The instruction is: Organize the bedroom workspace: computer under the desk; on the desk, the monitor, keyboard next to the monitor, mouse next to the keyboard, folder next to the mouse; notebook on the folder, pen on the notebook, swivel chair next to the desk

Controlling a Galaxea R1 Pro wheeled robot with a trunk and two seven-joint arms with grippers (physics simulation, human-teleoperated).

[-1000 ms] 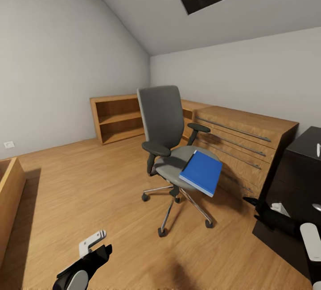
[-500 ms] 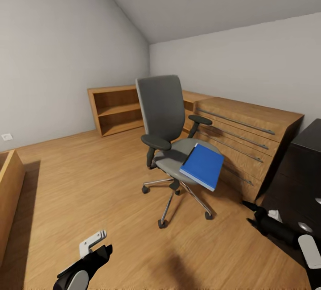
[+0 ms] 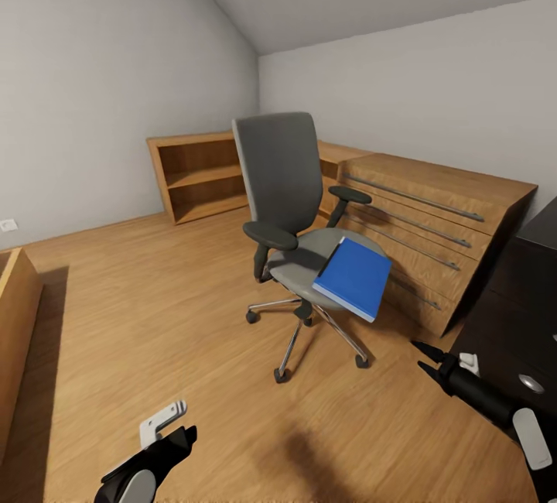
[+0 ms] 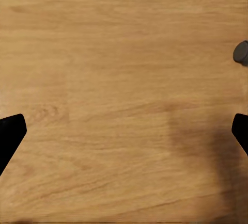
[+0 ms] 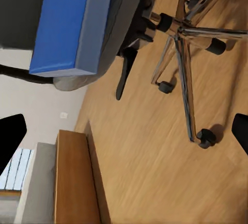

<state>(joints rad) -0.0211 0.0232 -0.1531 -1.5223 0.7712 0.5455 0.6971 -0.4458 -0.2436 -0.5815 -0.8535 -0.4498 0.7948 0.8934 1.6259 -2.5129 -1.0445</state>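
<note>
1. The left gripper point(image 3: 158, 429) hangs low over the wood floor point(image 3: 155, 317), jaws wide apart and empty, well away from the chair point(image 3: 298, 232).
2. The folder point(image 3: 353, 278) lies flat on the chair seat, overhanging its front edge, long axis running toward the robot.
3. The right gripper point(image 3: 429, 362) is nearer, jaws apart and empty, the folder up and to its left; the desk point(image 3: 534, 286) stands beside it.

Swivel chair point(image 3: 288, 201): grey seat and back, black armrests, chrome star base on black casters, upright on wood floor | Folder point(image 3: 353, 277): bright blue, flat, closed, lay tilted on seat, overhanging its front edge | Desk point(image 3: 520, 286): glossy black, round silver knob, near chair
</note>
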